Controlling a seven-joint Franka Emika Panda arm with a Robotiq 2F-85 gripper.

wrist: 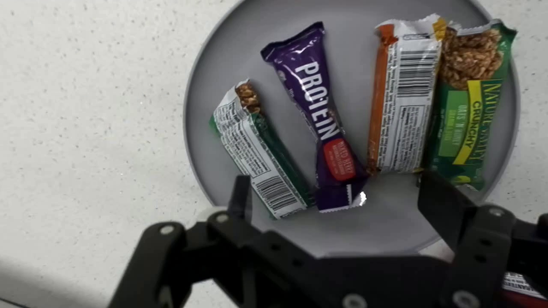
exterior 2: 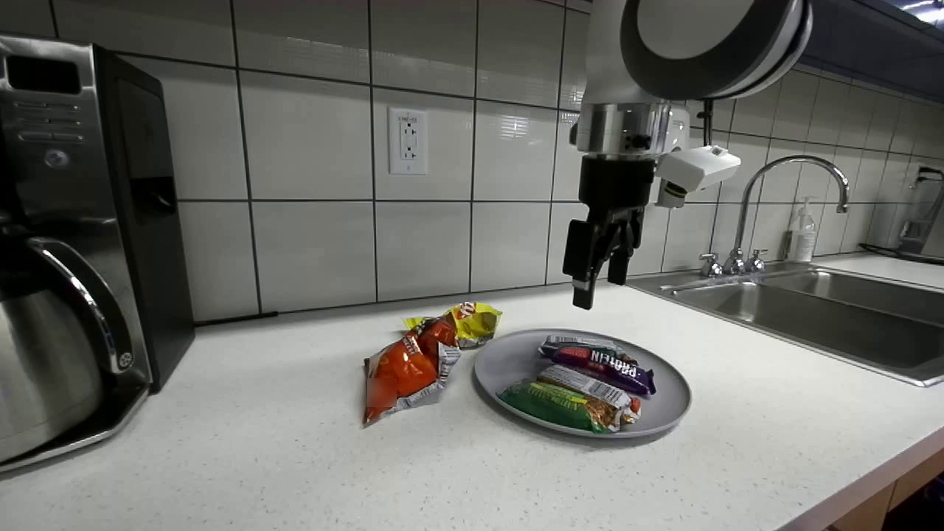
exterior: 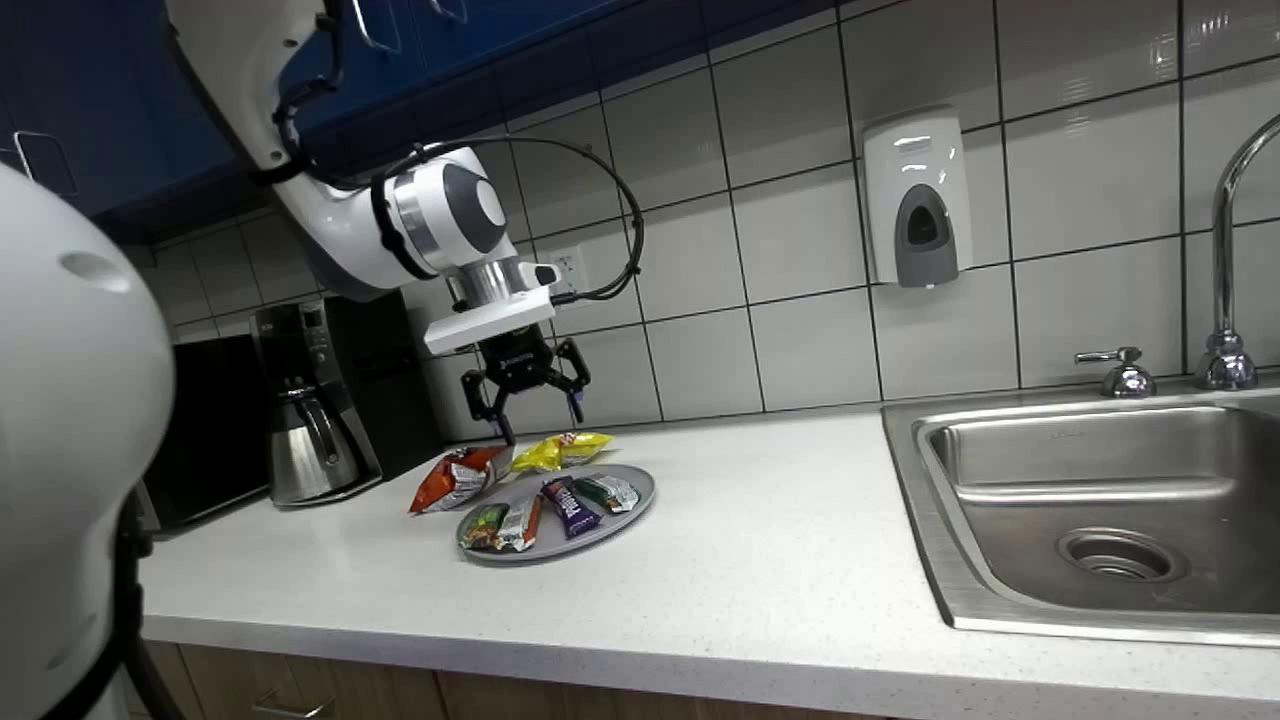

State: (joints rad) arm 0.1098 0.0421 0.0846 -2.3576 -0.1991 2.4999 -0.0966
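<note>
End effector (wrist: 334, 180) hangs spread and empty above a gray plate (wrist: 351, 60), seemingly in the aiming step, with a descent likely needed to reach the purple protein bar (wrist: 322, 119), near the center in the wrist view.
</note>
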